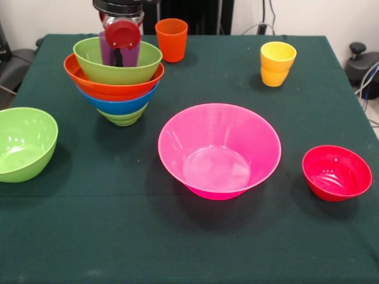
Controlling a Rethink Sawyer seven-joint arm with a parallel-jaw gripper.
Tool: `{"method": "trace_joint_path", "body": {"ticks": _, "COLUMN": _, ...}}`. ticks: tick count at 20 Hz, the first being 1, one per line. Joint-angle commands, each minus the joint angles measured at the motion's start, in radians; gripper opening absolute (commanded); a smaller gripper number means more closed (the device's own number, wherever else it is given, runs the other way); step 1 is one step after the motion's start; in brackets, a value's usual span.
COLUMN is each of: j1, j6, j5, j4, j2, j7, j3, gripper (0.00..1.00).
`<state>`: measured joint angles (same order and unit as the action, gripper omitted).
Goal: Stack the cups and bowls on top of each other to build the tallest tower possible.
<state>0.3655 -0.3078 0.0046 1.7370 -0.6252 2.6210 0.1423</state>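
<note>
The tower stands at the back left: a lime green bowl (122, 116) at the bottom, then a blue bowl (118, 105), an orange bowl (109, 86) and a lime green bowl (118, 70) on top. A translucent purple cup (108, 50) sits upright inside that top bowl. My gripper (121, 41) comes down right over the purple cup, its red round part in front of the cup's mouth. How the gripper stands on the cup is hidden. An orange cup (172, 39) stands just right of the tower. A yellow cup (277, 64) stands at the back right.
A large pink bowl (219, 151) sits in the middle of the dark green cloth (189, 248). A small red bowl (336, 173) lies at the right, and another lime green bowl (23, 143) at the left edge.
</note>
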Motion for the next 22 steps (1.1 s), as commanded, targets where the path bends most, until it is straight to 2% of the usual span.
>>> {"method": "trace_joint_path", "body": {"ticks": 1, "j1": -0.004, "j6": -0.111, "j5": -0.009, "j4": -0.028, "j2": 0.002, "j7": -0.037, "j3": -0.123, "gripper": 1.0}}
{"method": "trace_joint_path", "body": {"ticks": 14, "j1": 0.001, "j6": -0.094, "j5": -0.012, "j4": 0.002, "j2": -0.016, "j7": -0.032, "j3": -0.13, "gripper": 1.0}}
{"method": "trace_joint_path", "body": {"ticks": 19, "j1": -0.016, "j6": -0.13, "j5": 0.002, "j4": 0.036, "j2": -0.08, "j7": -0.011, "j3": -0.114, "gripper": 1.0}}
{"method": "trace_joint_path", "body": {"ticks": 22, "j1": -0.045, "j6": -0.216, "j5": 0.017, "j4": 0.063, "j2": -0.161, "j7": 0.004, "j3": -0.09, "gripper": 1.0}}
